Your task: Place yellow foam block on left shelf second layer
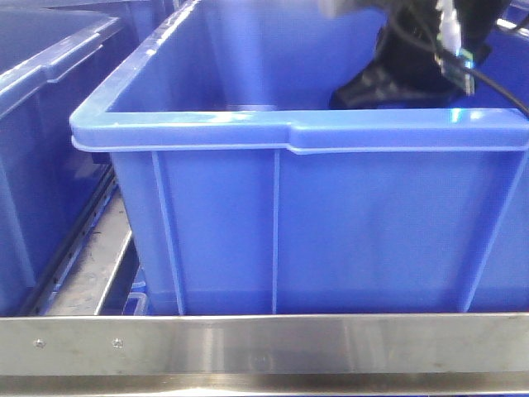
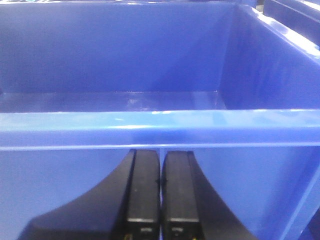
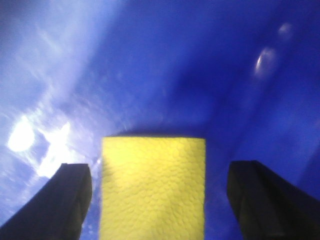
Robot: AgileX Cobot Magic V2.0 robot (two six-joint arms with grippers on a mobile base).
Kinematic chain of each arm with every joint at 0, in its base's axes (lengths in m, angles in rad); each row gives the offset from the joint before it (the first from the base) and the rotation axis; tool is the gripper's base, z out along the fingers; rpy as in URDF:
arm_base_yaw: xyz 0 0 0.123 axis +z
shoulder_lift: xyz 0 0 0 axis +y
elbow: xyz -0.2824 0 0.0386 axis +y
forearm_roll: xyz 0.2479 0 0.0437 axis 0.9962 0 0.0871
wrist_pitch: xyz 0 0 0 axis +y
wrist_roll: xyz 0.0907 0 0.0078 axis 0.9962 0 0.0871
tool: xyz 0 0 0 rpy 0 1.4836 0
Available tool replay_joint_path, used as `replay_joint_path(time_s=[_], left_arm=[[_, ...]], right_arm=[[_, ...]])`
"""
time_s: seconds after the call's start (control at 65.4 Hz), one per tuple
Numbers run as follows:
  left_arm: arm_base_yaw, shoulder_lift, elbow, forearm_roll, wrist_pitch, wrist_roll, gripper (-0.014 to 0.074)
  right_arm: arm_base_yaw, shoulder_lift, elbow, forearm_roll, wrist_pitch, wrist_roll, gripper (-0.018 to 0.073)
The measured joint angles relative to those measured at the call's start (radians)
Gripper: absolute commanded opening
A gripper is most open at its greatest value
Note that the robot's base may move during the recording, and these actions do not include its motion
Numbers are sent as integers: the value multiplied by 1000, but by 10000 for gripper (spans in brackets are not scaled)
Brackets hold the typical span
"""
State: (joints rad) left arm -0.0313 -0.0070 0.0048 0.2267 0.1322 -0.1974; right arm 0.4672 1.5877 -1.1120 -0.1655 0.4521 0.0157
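Inside the blue bin (image 1: 215, 215), the right gripper (image 3: 152, 200) spreads its fingers wide around the yellow foam block (image 3: 153, 187), untouched; the block's near edge is cut off. The left gripper (image 2: 160, 200) has its fingers pressed together, empty.

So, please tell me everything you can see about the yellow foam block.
The yellow foam block shows only in the right wrist view. It is bright yellow with a matte, finely dimpled surface that looks like foam, and its edges are straight with sharp corners. One flat face is visible; its lower part is cut off by the picture edge. It sits inside the blue bin, apparently on the bin floor. It lies between the open fingers of the right gripper, with blue gaps on both sides, so neither finger touches it.
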Motion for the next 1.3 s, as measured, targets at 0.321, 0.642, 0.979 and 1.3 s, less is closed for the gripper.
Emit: replay_joint_path(time_s=[0.321, 0.642, 0.979, 1.3], left_arm=[[0, 0, 0, 0, 0, 0, 136], [0, 0, 0, 0, 0, 0, 136], [0, 0, 0, 0, 0, 0, 136], [0, 0, 0, 0, 0, 0, 136]], right_arm=[[0, -330, 289, -3, -269, 0, 585], [0, -713, 558, -7, -466, 0, 42], [0, -897, 644, -12, -485, 0, 56], [0, -897, 644, -13, -485, 0, 56]])
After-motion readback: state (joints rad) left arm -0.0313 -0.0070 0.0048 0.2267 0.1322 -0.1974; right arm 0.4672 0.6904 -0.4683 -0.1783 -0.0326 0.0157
